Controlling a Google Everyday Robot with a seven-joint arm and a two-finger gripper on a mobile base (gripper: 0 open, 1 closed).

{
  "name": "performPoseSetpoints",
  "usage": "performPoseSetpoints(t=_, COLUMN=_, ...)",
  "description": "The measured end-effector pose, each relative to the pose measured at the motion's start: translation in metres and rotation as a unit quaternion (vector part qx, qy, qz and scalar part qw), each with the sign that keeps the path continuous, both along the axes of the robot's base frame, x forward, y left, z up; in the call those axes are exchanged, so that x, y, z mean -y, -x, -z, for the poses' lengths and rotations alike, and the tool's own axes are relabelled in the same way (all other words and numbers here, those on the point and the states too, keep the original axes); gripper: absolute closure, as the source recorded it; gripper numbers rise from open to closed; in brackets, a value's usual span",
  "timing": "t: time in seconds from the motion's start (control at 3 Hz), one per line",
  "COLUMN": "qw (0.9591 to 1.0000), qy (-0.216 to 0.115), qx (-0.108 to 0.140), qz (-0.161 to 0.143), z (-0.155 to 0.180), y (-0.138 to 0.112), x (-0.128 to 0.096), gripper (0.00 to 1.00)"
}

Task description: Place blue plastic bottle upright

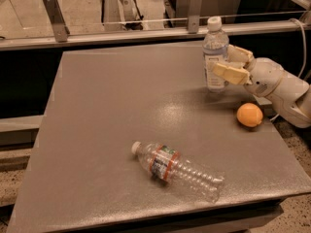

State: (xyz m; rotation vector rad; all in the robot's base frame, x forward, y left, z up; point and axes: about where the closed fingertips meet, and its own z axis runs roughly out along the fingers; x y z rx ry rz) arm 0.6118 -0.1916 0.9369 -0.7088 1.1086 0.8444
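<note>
The gripper [221,64] is reaching in from the right edge of the frame, in the upper right part of the picture, and is clasping the blue plastic bottle [214,45] around its lower half. One pale finger [228,72] is crossing the front of the label, and the other is sitting behind the bottle. The bottle is standing upright with its white cap on top, above the far right part of the grey table [121,96]. Whether its base is resting on the surface or hanging just above it cannot be told. An orange [250,115] is lying on the table near the bottle, lower right of it and under the white arm [282,86]. A clear ribbed bottle [177,170] is lying on its side in the lower middle of the frame, well apart from the gripper.
</note>
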Motion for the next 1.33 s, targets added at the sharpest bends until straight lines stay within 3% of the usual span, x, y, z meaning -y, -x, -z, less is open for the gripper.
performPoseSetpoints(t=1.0, qw=0.9996, qy=-0.025, qx=-0.016, qz=0.001, z=0.018, y=0.009, x=0.024, gripper=1.00)
performPoseSetpoints(t=1.33, qw=0.9991, qy=-0.027, qx=-0.032, qz=0.007, z=0.027, y=0.013, x=0.033, gripper=0.82)
